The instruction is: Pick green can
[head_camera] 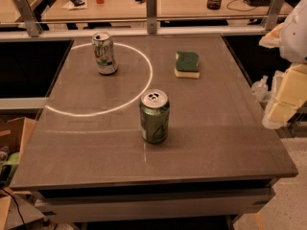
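The green can stands upright near the middle of the grey table. It is dark green with a silver top, a pull tab and a paler green mark on its side. My gripper is at the right edge of the view, beyond the table's right edge and well to the right of the can. It touches nothing on the table. Part of my pale arm shows above it.
A white-silver can with green lettering stands at the back left, inside a white circle marked on the table. A green and yellow sponge lies at the back right. A railing runs behind the table. Cardboard boxes sit to the left.
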Controlling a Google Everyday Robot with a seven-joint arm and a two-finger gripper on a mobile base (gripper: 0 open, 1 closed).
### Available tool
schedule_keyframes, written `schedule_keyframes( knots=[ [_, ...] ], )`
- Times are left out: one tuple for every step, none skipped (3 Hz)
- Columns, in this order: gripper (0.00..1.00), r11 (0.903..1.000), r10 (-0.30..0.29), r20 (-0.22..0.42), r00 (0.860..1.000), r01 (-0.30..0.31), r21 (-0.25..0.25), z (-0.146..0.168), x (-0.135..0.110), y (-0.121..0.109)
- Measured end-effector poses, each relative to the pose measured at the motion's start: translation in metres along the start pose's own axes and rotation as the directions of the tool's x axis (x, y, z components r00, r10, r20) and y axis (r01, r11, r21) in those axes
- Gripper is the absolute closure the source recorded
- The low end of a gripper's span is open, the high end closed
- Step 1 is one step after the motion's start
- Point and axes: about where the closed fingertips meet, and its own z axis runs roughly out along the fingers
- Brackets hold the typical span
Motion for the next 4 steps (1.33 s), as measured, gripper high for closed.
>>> schedule_keyframes(
  knots=[
    [0.00,1.0000,0.000,0.000,1.000,0.000,0.000,0.000,0.000,0.000],
    [0.00,0.9965,0.081,0.075,0.994,-0.080,-0.024,0.003,0.005,0.001],
    [0.00,0.9645,0.264,0.245,0.933,-0.253,-0.076,0.027,0.029,-0.004],
    [0.00,0.9377,0.345,0.439,0.829,-0.326,-0.121,0.050,0.039,-0.009]
  ],
)
